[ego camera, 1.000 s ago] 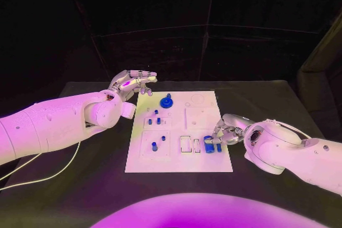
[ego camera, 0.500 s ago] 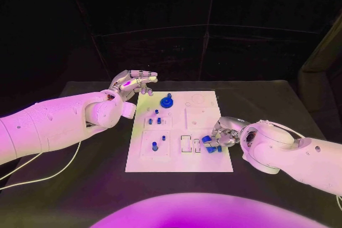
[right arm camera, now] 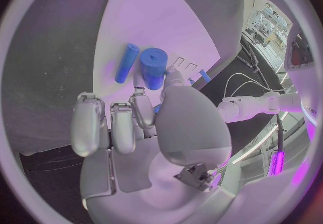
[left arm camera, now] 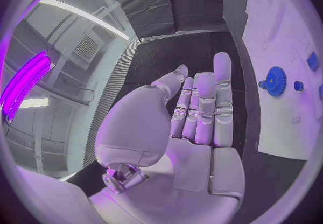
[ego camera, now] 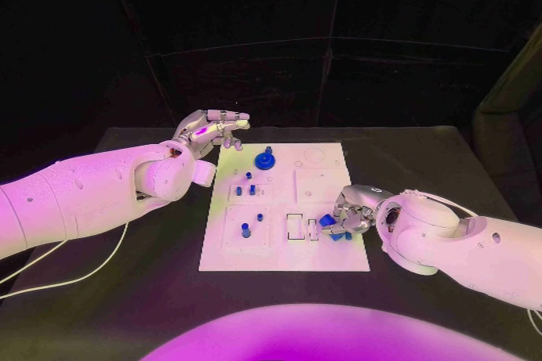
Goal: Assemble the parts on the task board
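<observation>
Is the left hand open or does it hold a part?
Open: the left hand shows extended fingers and a bare palm.

Robotics lab or test cell: black tabletop [ego camera: 429, 157] enclosed by dark curtain walls [ego camera: 339, 79], white task board [ego camera: 283, 255] at the tabletop centre, cables [ego camera: 68, 279] trailing off the left edge, ceiling strip lights [left arm camera: 74, 11] and a vent grille [left arm camera: 86, 47] overhead.

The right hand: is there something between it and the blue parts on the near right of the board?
Nothing visible. The right hand is already at the blue parts, its fingers touching the thick one; the thin one lies beside it.
</observation>
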